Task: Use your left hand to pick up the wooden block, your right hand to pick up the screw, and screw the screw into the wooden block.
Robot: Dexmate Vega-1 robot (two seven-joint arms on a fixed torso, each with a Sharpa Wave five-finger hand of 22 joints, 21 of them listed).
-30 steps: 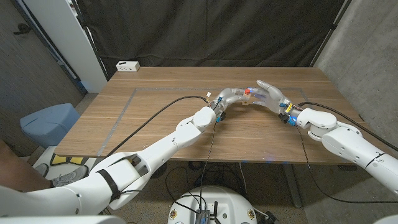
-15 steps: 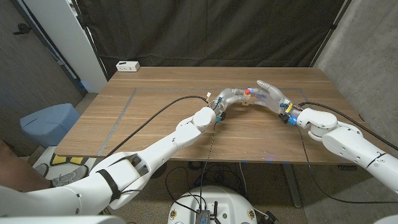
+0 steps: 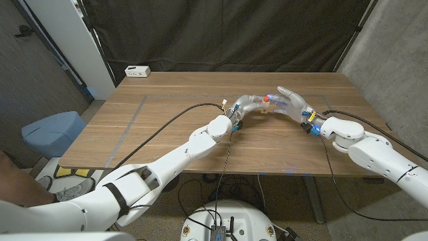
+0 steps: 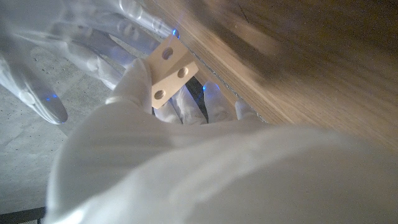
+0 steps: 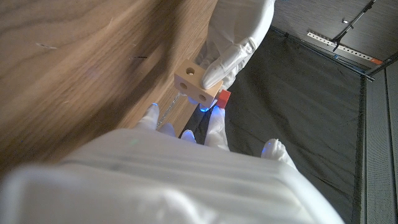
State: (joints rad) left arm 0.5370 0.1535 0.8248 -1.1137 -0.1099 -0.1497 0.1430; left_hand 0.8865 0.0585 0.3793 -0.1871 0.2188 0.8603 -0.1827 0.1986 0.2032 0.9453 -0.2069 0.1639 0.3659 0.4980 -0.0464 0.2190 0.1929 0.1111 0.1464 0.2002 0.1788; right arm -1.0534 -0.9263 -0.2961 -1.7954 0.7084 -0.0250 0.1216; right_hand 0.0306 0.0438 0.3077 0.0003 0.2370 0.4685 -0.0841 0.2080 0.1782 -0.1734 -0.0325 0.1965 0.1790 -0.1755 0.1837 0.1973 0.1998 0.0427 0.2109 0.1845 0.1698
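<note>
Your left hand (image 3: 246,105) grips the block (image 3: 267,110) at frame centre; your right hand (image 3: 292,102) is open beside the red-headed screw (image 3: 266,99) at its top, fingers spread.

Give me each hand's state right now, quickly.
Left hand: holding the wooden block.
Right hand: open beside the red-headed screw at the block.

Pale holed wooden block (image 5: 196,84) held aloft, red-headed screw (image 5: 223,98) beside
</note>
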